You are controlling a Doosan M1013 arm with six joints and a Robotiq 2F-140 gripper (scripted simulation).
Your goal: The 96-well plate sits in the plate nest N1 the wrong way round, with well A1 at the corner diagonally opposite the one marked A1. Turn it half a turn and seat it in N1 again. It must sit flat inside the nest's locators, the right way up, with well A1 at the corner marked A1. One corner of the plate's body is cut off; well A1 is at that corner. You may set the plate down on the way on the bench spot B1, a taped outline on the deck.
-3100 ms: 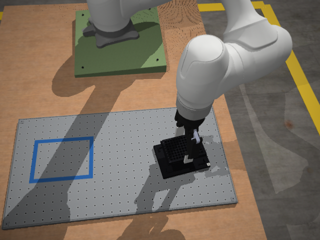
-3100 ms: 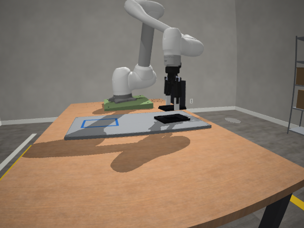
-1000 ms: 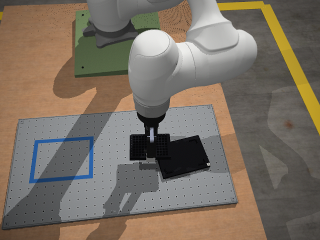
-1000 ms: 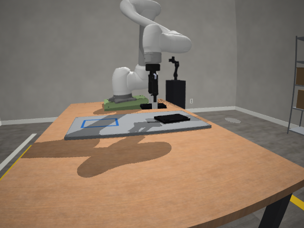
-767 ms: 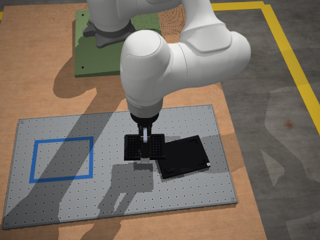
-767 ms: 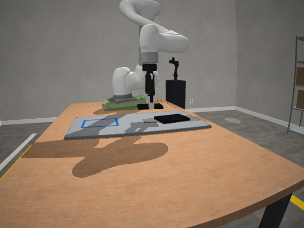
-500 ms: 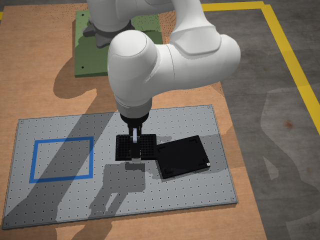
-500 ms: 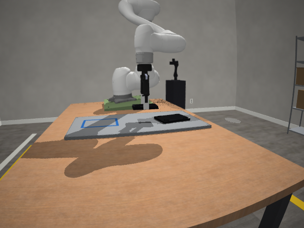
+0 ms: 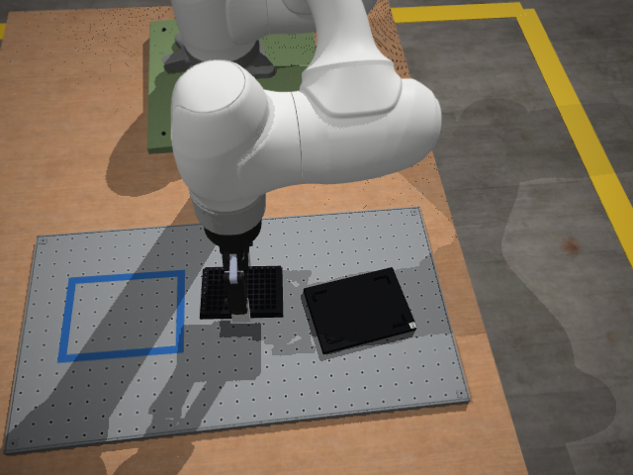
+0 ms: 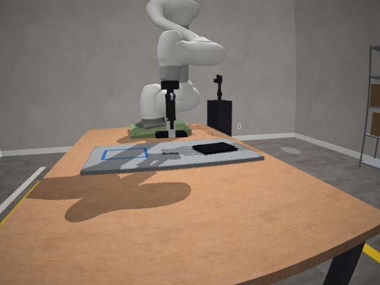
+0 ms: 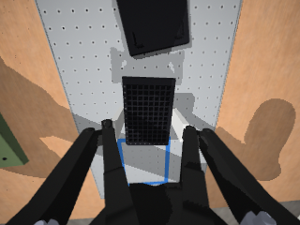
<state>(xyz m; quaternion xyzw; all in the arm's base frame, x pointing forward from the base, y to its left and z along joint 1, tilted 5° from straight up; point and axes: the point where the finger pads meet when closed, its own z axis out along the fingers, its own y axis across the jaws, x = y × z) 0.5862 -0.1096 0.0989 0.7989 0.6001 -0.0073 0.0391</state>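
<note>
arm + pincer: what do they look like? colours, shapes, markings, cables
The arm has smooth, glossy white, rounded links, bulbous joints and a grey wrist band. The pincer is matte black with long slim linkage fingers and a small white part. No cables or markings are visible.
</note>
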